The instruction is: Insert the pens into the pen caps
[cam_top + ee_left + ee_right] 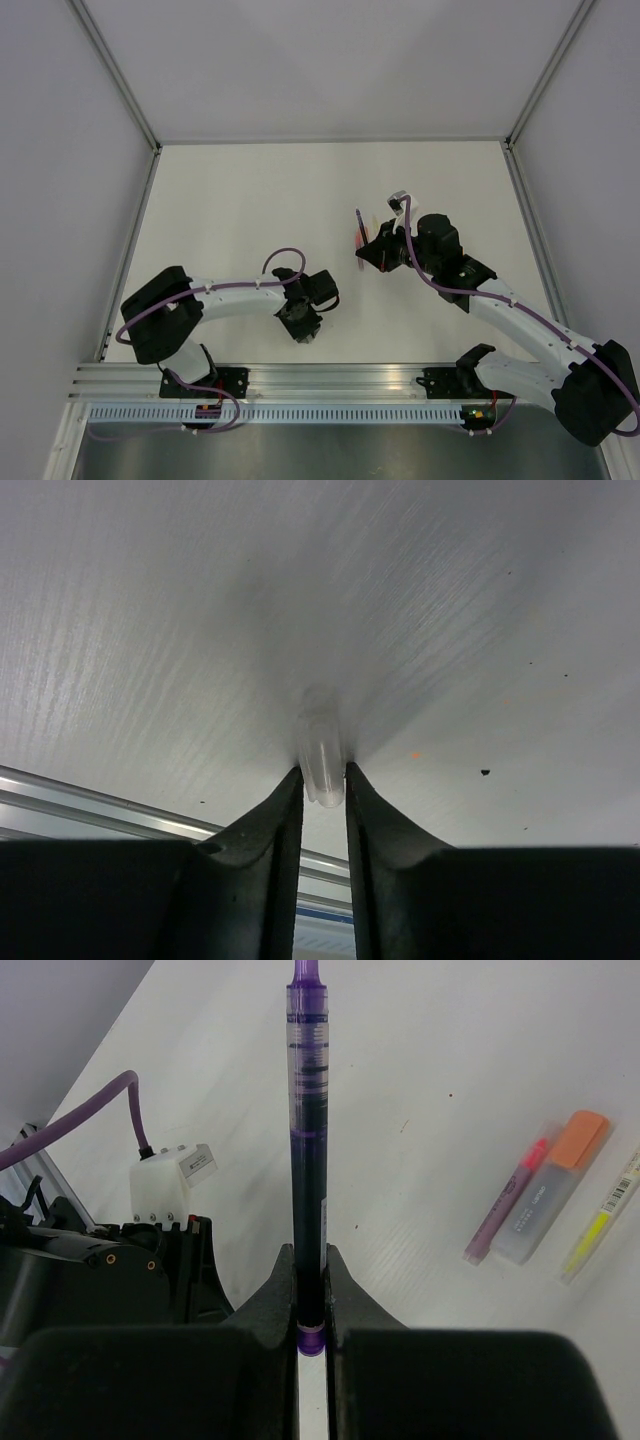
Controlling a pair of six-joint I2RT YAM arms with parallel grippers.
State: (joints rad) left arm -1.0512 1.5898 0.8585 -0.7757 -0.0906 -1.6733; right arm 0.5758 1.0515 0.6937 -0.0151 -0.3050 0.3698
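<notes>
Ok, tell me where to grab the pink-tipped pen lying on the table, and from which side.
Take the pink-tipped pen at mid-barrel, straight down from above, jaws set across its length. It lies flat, so only its long sides offer a grip. The orange-capped marker lies close alongside, perhaps touching, so the jaw on that side probably has little room.

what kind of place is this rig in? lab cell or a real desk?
Most likely an enclosed lab test cell: bare white table, plain grey panel walls in metal framing, and an aluminium mounting rail along the near edge.
</notes>
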